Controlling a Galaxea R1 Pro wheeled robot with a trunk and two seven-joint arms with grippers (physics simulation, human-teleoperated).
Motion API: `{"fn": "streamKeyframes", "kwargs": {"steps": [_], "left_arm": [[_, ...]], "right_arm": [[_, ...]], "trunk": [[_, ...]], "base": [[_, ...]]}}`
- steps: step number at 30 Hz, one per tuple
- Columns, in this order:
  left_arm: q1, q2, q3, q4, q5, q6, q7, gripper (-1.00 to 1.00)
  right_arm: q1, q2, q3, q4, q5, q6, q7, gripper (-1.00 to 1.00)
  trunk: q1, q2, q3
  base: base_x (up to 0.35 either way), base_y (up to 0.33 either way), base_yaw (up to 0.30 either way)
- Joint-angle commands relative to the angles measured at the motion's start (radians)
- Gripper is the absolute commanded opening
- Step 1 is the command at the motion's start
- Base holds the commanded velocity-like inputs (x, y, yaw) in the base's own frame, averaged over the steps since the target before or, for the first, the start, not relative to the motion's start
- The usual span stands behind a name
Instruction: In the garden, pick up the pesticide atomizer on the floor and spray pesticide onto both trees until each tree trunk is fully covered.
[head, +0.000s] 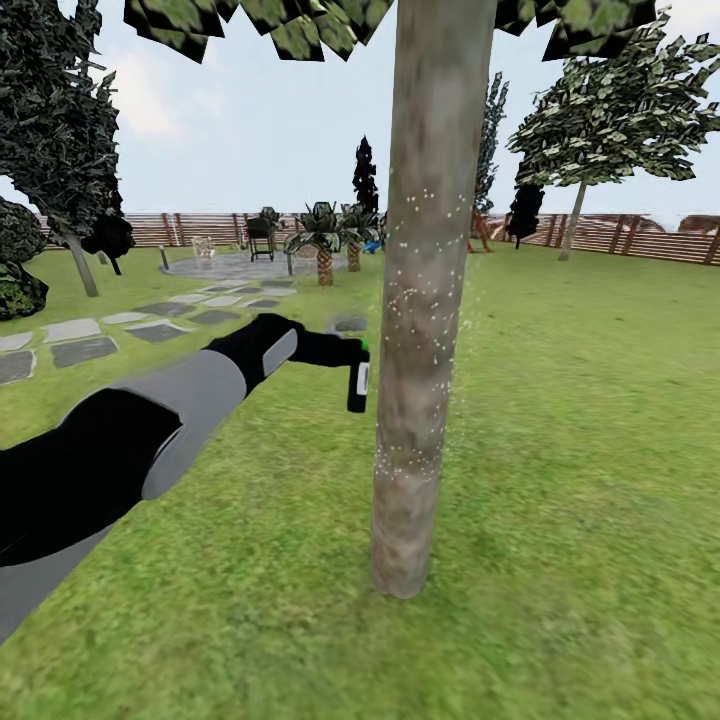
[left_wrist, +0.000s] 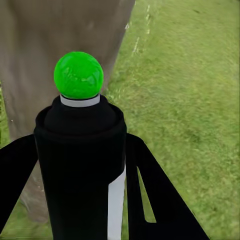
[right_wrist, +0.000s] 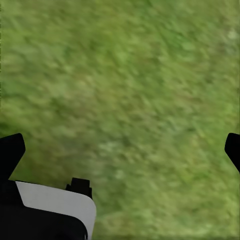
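Observation:
A thick grey-brown tree trunk (head: 425, 300) rises from the lawn just ahead of me, dotted with white pesticide specks (head: 415, 300) along its middle and lower part. My left gripper (head: 345, 352) is shut on the pesticide atomizer (head: 358, 380), a dark bottle held just left of the trunk, a little apart from the bark. In the left wrist view the atomizer (left_wrist: 80, 175) stands between the black fingers (left_wrist: 150, 195), its green dot (left_wrist: 78, 75) on top, with the trunk (left_wrist: 50, 45) right behind. A second tree (head: 600, 120) stands far right by the fence. My right gripper (right_wrist: 122, 145) is open over grass.
Stepping stones (head: 85, 350) lead left toward a paved circle with a grill (head: 260, 238) and short palms (head: 323, 245). A brown slat fence (head: 620, 235) closes the back. Dark bushy trees (head: 60, 130) stand at the left. Open lawn (head: 600, 450) stretches to the right of the trunk.

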Motion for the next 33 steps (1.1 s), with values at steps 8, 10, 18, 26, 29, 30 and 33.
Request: {"fn": "streamKeyframes", "kwargs": {"steps": [8,10,18,26,29,30,33], "left_arm": [[0.044,0.000,0.010,-0.002,0.000,-0.041,0.112,-1.00],[0.045,0.000,0.009,-0.002,0.001,-0.043,0.132,-1.00],[0.146,0.000,0.008,0.017,0.000,-0.115,0.138,-1.00],[0.278,0.000,0.008,0.018,0.000,-0.180,0.137,-1.00],[0.312,0.000,0.008,0.018,-0.002,-0.188,0.136,-1.00],[0.322,0.000,0.007,0.018,-0.011,-0.195,0.136,-1.00],[0.337,0.000,0.003,0.014,-0.041,-0.236,0.112,-1.00]], "right_arm": [[0.000,0.000,0.000,0.000,0.000,0.000,0.000,1.00],[0.000,0.000,0.000,0.000,0.000,0.000,0.000,1.00],[0.000,0.000,0.000,0.000,0.000,0.000,0.000,1.00],[0.000,0.000,0.000,0.000,0.000,0.000,0.000,1.00],[0.000,0.000,0.000,0.000,0.000,0.000,0.000,1.00],[0.000,0.000,0.000,0.000,0.000,0.000,0.000,1.00],[0.000,0.000,0.000,0.000,0.000,0.000,0.000,1.00]], "trunk": [[0.000,0.000,0.000],[0.000,0.000,0.000],[0.000,0.000,0.000],[0.000,0.000,0.000],[0.000,0.000,0.000],[0.000,0.000,0.000],[0.000,0.000,0.000]], "base": [[0.000,0.000,0.000],[0.000,0.000,0.000],[0.000,0.000,0.000],[0.000,0.000,0.000],[0.000,0.000,0.000],[0.000,0.000,0.000],[0.000,0.000,0.000]]}}
